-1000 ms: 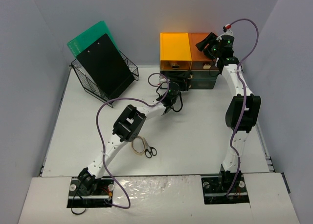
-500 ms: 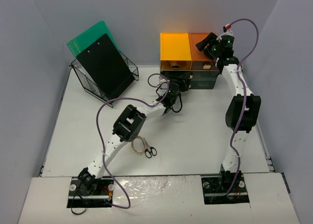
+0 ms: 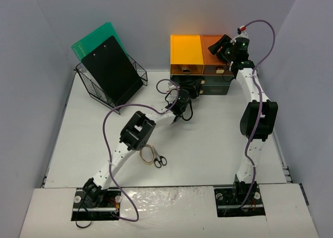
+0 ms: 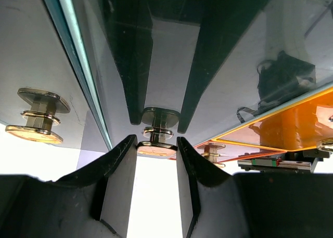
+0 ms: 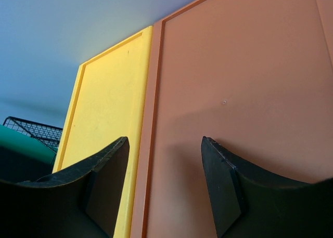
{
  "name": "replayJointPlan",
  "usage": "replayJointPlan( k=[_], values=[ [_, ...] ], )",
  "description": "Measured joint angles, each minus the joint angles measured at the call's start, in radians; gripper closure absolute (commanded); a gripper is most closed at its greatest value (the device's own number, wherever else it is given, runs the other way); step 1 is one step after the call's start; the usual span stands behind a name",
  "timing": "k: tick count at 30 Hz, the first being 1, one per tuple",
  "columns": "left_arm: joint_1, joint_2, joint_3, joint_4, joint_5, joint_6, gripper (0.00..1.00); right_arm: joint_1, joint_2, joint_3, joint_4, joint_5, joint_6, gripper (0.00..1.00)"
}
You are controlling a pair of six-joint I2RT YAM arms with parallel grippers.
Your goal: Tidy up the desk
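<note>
The desk (image 3: 218, 139) is a wide white tabletop. At its back stands a drawer unit (image 3: 200, 53) with a yellow and an orange top. My left gripper (image 3: 187, 94) is at the front of the upper dark drawer (image 4: 171, 51). In the left wrist view my left gripper (image 4: 156, 144) has its two fingertips closed against the sides of that drawer's brass knob (image 4: 157, 133). My right gripper (image 3: 221, 44) hovers over the unit's orange top (image 5: 250, 71); in the right wrist view my right gripper (image 5: 164, 142) is open and empty.
A black wire basket (image 3: 134, 66) at the back left holds a black clipboard (image 3: 109, 66) and a green folder (image 3: 99, 35). Scissors (image 3: 153, 156) lie on the desk by the left arm's elbow. Two more brass knobs (image 4: 36, 118) (image 4: 212, 152) flank the gripped one.
My left gripper has edged slightly toward the drawer unit. The right arm has not moved.
</note>
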Motion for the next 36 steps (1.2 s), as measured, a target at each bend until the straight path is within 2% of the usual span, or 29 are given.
replayJointPlan(
  k=[4, 7, 24, 30, 33, 36],
  values=[
    [0.000, 0.000, 0.000, 0.000, 0.002, 0.000, 1.00, 0.000, 0.000, 0.000, 0.000, 0.000, 0.000, 0.44],
    [0.000, -0.015, -0.027, 0.010, 0.013, 0.003, 1.00, 0.000, 0.000, -0.001, -0.002, -0.002, 0.000, 0.44],
    [-0.077, -0.249, -0.463, 0.181, 0.014, 0.015, 1.00, 0.000, -0.001, 0.003, -0.013, -0.019, 0.000, 0.44],
    [-0.100, -0.276, -0.542, 0.245, -0.004, 0.015, 1.00, 0.000, -0.002, 0.003, -0.016, -0.021, 0.000, 0.44],
    [-0.106, -0.283, -0.563, 0.268, -0.008, 0.016, 0.94, 0.000, -0.003, 0.003, -0.017, -0.023, 0.000, 0.44],
    [-0.109, -0.283, -0.572, 0.289, -0.007, 0.018, 0.94, 0.000, -0.003, 0.003, -0.017, -0.025, 0.000, 0.44]
  ],
)
